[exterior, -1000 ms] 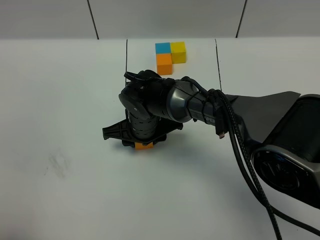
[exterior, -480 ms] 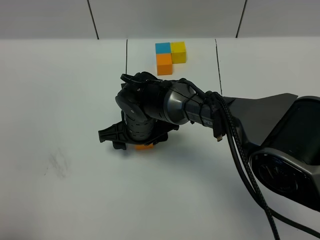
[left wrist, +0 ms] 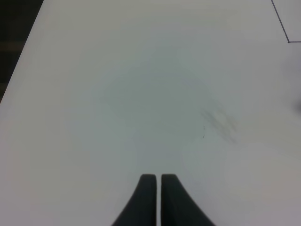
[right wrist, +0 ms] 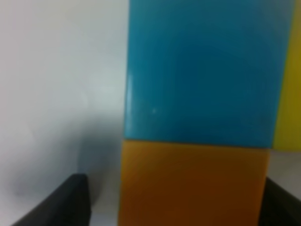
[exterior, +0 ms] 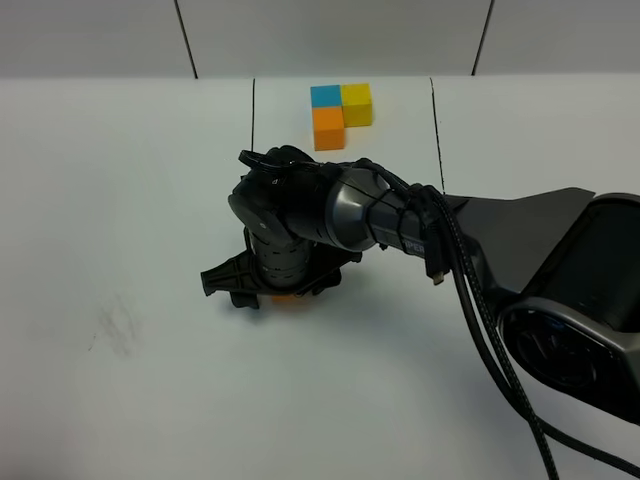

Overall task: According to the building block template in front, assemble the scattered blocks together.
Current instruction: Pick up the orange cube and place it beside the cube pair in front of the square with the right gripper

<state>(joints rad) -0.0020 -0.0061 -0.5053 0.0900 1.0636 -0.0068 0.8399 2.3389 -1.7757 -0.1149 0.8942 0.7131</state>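
Two black pincers are mine. My right pincer [exterior: 272, 292] stands spread wide over three smooth, glossy cubes, its fingers [right wrist: 59, 200] clear of the orange cube [right wrist: 193, 183]; the blue cube [right wrist: 207, 70] touches that one's far face, and a yellow cube [right wrist: 289, 94] sits beside the blue. My left pincer [left wrist: 157, 188] is clenched above bare matte white table [left wrist: 141, 84]. Near the table's far edge lies the framed L-shaped template of blue, yellow and orange cubes [exterior: 340, 112].

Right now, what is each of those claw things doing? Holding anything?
Left gripper: closed, holding nothing.
Right gripper: open, its fingers either side of the orange block, not gripping it.
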